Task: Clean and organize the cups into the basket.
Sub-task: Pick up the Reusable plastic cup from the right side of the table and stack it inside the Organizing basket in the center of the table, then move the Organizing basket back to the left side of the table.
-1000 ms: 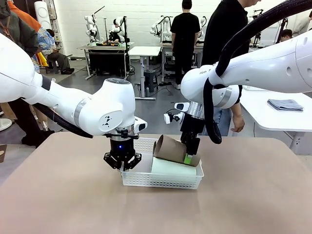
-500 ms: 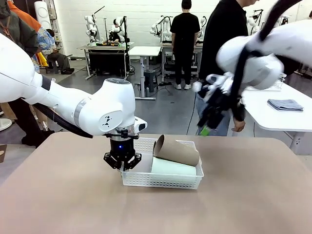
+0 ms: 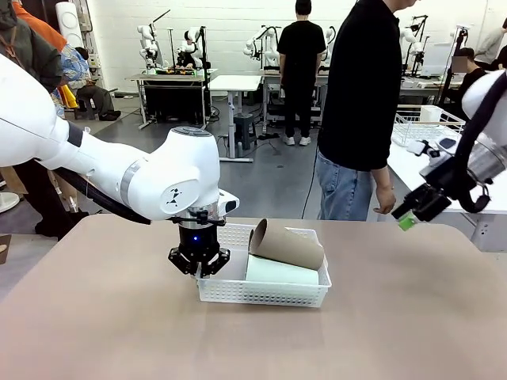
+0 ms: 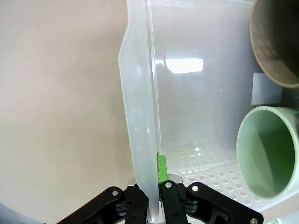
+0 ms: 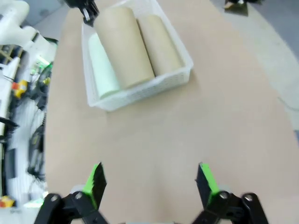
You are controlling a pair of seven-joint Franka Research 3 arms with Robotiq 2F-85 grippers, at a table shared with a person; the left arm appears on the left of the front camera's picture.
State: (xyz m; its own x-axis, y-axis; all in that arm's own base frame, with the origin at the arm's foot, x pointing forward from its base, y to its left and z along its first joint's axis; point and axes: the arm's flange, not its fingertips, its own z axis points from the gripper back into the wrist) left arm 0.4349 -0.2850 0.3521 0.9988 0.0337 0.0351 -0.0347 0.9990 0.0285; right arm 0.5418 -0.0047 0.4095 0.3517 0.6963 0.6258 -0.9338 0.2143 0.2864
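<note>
Cups (image 3: 285, 257) fill basket (image 3: 261, 293); surrounding table (image 3: 412, 317) free

We see 3 cups (image 3: 285, 257) lying in the basket (image 3: 261, 294) mid-table, one atop another; a person (image 3: 360, 111) stands behind the table (image 3: 95, 317).

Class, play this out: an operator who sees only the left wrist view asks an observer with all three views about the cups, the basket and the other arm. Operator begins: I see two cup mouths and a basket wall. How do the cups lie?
Observer: All three lie on their sides in the white basket; one tan brown cup rests partly on top of the mint green cup.
Operator: Where is the right hand?
Observer: The right hand is raised at the table's far right edge, well apart from the basket.
Operator: Is it holding anything?
Observer: No. Its green pads stand wide apart over bare table.
Operator: Anyone nearby?
Observer: A person stands at the far side.
</note>
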